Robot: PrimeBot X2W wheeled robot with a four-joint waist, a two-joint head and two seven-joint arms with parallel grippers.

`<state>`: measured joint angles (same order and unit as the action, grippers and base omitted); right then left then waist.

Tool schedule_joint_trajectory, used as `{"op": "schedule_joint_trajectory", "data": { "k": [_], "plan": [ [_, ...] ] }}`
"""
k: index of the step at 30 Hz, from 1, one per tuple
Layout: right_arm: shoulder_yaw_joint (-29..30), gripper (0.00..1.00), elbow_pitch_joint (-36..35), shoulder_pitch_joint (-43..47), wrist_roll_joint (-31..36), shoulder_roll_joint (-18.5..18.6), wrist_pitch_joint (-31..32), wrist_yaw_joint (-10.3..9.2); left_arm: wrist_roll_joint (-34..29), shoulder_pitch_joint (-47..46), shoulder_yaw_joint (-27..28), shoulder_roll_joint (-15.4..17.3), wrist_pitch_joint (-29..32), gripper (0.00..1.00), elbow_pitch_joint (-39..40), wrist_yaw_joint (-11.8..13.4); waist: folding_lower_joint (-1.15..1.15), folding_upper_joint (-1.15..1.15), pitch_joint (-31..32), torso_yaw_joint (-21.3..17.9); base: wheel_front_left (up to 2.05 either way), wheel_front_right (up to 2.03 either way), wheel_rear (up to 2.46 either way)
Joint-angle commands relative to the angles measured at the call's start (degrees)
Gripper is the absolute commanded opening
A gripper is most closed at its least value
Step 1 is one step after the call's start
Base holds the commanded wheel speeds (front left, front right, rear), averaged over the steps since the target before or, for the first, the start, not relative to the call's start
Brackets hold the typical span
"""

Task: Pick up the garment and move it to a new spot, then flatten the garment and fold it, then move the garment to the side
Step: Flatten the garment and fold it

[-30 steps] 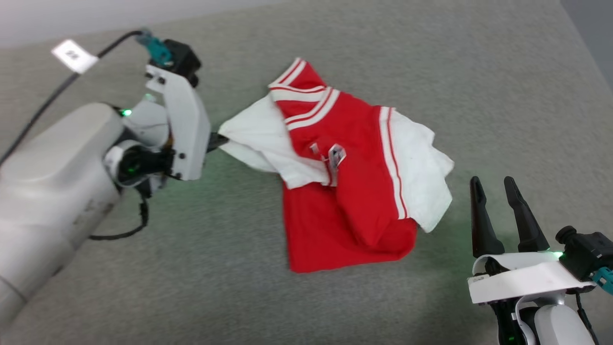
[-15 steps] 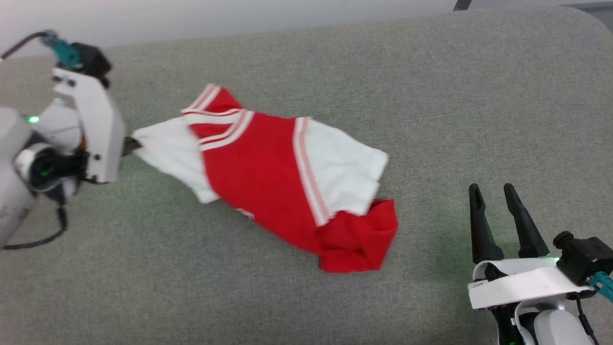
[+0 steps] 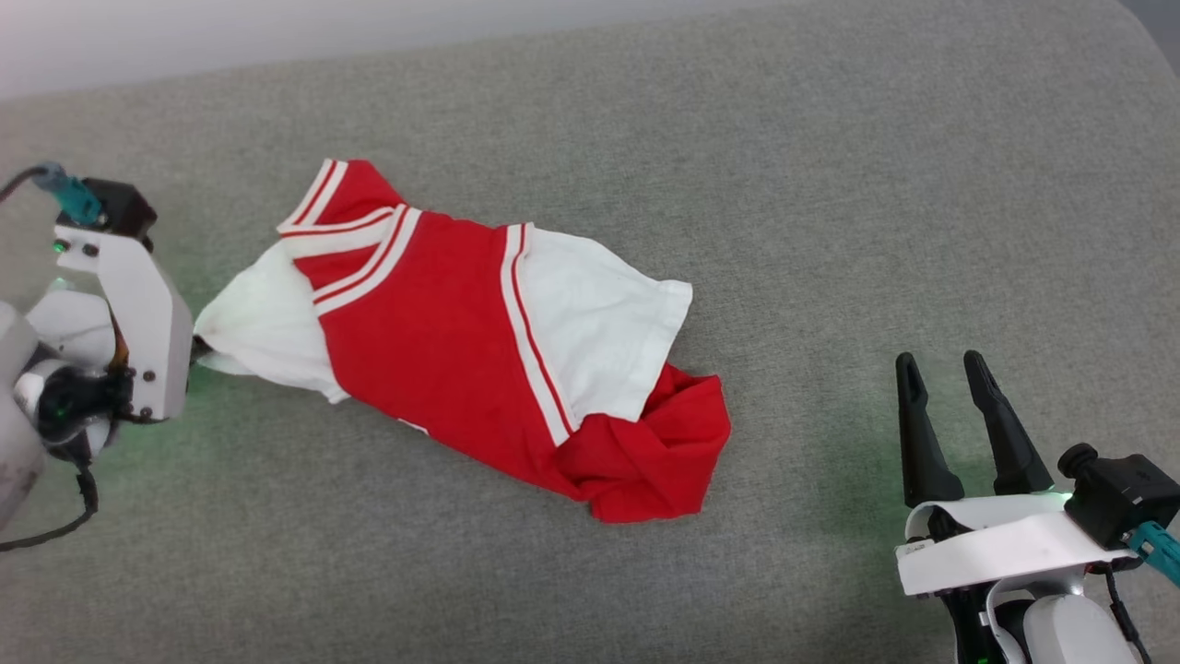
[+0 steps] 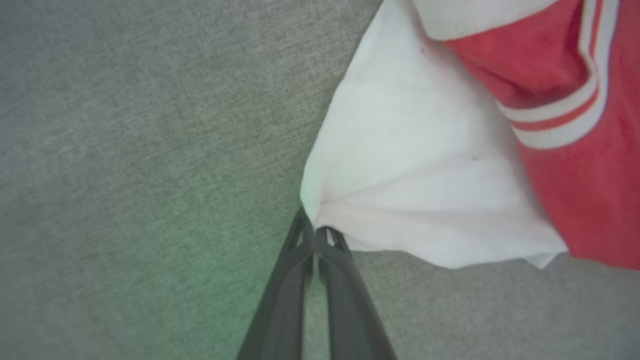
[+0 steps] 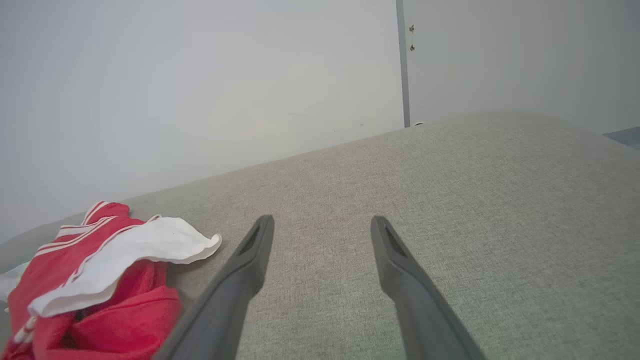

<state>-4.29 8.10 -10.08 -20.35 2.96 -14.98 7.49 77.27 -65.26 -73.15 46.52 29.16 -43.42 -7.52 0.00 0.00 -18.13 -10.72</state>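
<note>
The garment [image 3: 442, 341], a small red shirt with white sleeves and white double stripes, lies stretched out on the grey surface [image 3: 830, 184], its hem bunched at the lower right. At the far left my left gripper [image 3: 195, 350] is shut on the tip of one white sleeve [image 4: 400, 165]; in the left wrist view its fingers [image 4: 320, 240] pinch the sleeve's corner. My right gripper [image 3: 940, 369] stands open to the right of the garment, apart from it, with nothing between its fingers [image 5: 250, 260]. In the right wrist view the garment [image 5: 90, 280] lies at the lower left.
The grey fabric surface runs on all sides of the garment, with free room at the right and front. A pale wall [image 5: 200, 75] rises beyond its far edge, with a thin vertical strip [image 5: 402, 60] on it.
My left gripper has dragged the garment by its sleeve to the left; the crumpled shirt has stretched out and its logo is now mostly out of sight. The head camera also shifted. My right gripper stays open.
</note>
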Motion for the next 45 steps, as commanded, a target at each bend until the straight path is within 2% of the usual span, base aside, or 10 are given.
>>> {"op": "schedule_joint_trajectory", "data": {
  "k": [1, 2, 3, 5, 6, 19, 26, 30, 39, 45],
  "plan": [
    [-0.01, 1.0, -0.28, -0.14, 0.37, -0.07, -0.28, 0.0, -0.98, 0.94, -0.12, -0.17, -0.37, 0.0, -0.68, 0.08, 0.0, 0.0, -0.45, -0.42, 0.0, 0.0, 0.0],
    [0.06, 1.0, -0.34, -0.01, 0.42, -0.07, -0.28, 0.0, -1.19, 1.37, -0.17, -0.41, -0.7, 0.0, -1.05, 0.09, 0.0, 0.0, -0.59, -0.45, 0.0, 0.0, 0.0],
    [0.05, 1.0, -0.37, 0.09, 0.52, -0.07, -0.28, 0.0, -1.25, 1.7, -0.2, -0.66, -1.18, 0.13, -1.51, 0.09, 0.0, 0.0, -0.71, -0.45, 0.0, 0.0, 0.0],
    [-0.25, 1.0, -0.3, 0.13, 0.78, -0.07, -0.28, 0.0, -0.88, 1.95, -0.28, -1.25, -2.21, 0.56, -2.37, 0.1, 0.0, 0.0, -0.77, -0.3, 0.0, 0.0, 0.0],
    [-0.34, 1.0, -0.24, 0.11, 0.99, -0.07, -0.28, 0.0, -0.7, 2.0, -0.3, -1.53, -2.68, 1.0, -2.51, 0.1, 0.0, 0.0, -0.72, -0.08, 0.0, 0.0, 0.0],
    [-2.84, 1.0, 0.6, -1.97, 6.17, 0.2, 3.6, -0.01, 0.86, 4.39, 2.84, -0.42, -23.15, 1.0, 5.15, 0.09, 0.0, 0.0, 3.21, 5.72, 0.0, 0.0, 0.0],
    [-4.04, 1.0, -0.6, -4.33, 7.39, 3.91, 12.85, 0.0, 1.91, 12.2, 5.99, -1.92, -41.2, 1.0, 7.79, 0.19, 0.0, 0.0, 5.19, 10.34, 0.0, 0.0, 0.0],
    [-4.72, 1.0, -1.68, -6.16, 6.59, 6.85, 19.55, 0.0, -0.31, 17.17, 9.36, -4.11, -44.22, 1.0, 9.03, 2.59, 0.0, 0.0, 5.77, 13.1, 0.0, 0.0, 0.0],
    [-6.79, 1.0, -2.81, -10.46, 2.44, 14.51, 40.51, -0.01, -22.49, 35.92, 36.52, -10.74, -44.27, 1.0, 21.66, 11.03, 0.0, 0.0, 5.76, 17.48, 0.0, 0.0, 0.0],
    [-8.12, 1.0, -3.11, -14.17, -1.68, 18.38, 54.05, -0.01, -35.82, 48.73, 52.3, -17.53, -44.25, 1.0, 30.68, 11.37, 0.0, 0.0, 4.87, 19.05, 0.0, 0.0, 0.0]
  ]
}}
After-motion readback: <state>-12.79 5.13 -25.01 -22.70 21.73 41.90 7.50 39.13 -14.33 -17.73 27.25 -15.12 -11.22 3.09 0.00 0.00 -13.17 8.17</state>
